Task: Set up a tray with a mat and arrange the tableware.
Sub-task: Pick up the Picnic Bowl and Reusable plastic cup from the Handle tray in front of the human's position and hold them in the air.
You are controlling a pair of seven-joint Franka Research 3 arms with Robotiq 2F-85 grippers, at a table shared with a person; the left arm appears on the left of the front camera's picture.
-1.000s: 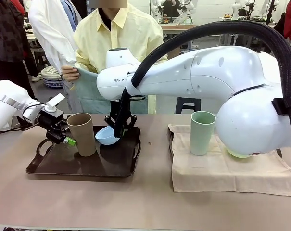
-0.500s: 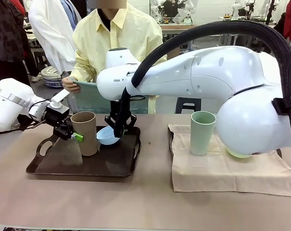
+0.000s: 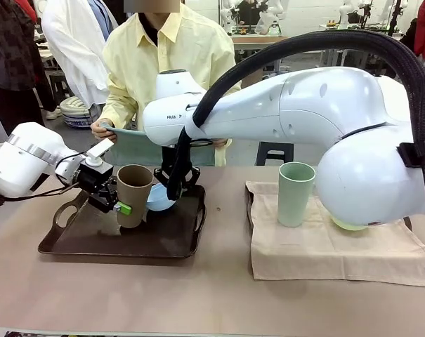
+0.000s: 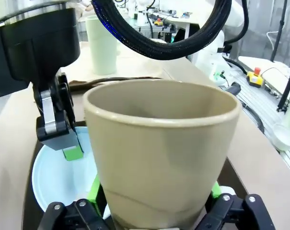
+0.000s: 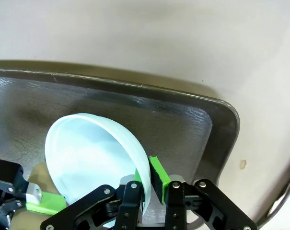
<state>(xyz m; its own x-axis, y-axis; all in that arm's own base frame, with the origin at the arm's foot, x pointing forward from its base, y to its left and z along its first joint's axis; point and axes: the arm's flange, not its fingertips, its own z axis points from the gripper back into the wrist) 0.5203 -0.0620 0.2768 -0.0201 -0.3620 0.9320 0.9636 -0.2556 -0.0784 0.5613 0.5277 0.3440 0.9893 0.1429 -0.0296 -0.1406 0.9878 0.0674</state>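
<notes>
Well, on the table point(image 3: 198, 295) the tray point(image 3: 93, 240) lies to my left and the cloth point(image 3: 324, 256) to my right. The green tumbler point(image 3: 295, 193) stands upright on the cloth. My left claw point(image 4: 154, 203) clasps the tan tumbler point(image 3: 133, 195) low on its wall, tilted over the tray, just beside the blue bowl point(image 3: 158, 199). My right claw point(image 5: 147, 181) pinches that bowl's rim, with the bowl tipped on edge over the tray's far side. Both pieces look light, stiff and smooth, so I judge them slippery. The tumbler wants a hold round its narrow lower wall. The bowl offers only its thin rim and may swing.
</notes>
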